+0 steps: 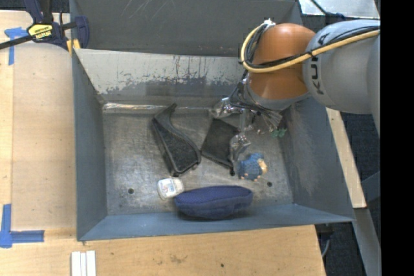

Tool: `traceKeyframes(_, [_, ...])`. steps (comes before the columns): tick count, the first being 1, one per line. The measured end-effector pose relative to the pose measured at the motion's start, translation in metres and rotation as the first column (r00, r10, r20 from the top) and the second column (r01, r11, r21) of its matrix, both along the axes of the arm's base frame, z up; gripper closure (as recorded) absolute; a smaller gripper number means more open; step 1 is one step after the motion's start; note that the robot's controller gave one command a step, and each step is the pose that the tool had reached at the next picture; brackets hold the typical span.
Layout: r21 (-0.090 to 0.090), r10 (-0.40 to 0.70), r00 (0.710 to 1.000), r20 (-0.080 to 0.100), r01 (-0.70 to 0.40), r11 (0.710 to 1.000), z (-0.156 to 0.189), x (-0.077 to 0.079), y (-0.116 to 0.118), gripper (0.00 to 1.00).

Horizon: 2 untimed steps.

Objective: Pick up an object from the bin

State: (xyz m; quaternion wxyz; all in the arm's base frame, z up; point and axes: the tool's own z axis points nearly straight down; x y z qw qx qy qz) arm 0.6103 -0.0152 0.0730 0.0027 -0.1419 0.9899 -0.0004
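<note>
My gripper [240,139] hangs low over the right half of the bin floor, under the orange wrist cover. Its metal fingers reach down toward a flat black rectangular pad [218,140] and a small blue and yellow toy [251,166] just below and to the right. Nothing shows between the fingers. To the left lies a black mesh-faced curved piece [173,142].
A dark blue oval pouch [213,201] lies against the bin's front wall, with a small white-grey capsule-like thing [170,188] at its left end. The arm fills the right side above the bin. The left floor has bare metal.
</note>
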Motion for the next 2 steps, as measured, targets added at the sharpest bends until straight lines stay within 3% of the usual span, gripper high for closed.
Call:
traceKeyframes(1, [0.002,-0.001,1.0,0.018,0.001,1.0,0.005,0.005,0.001,1.0])
traceKeyframes(2, [-0.003,0.218,0.976,0.008,-0.218,0.976,0.221,-0.03,0.004,1.0])
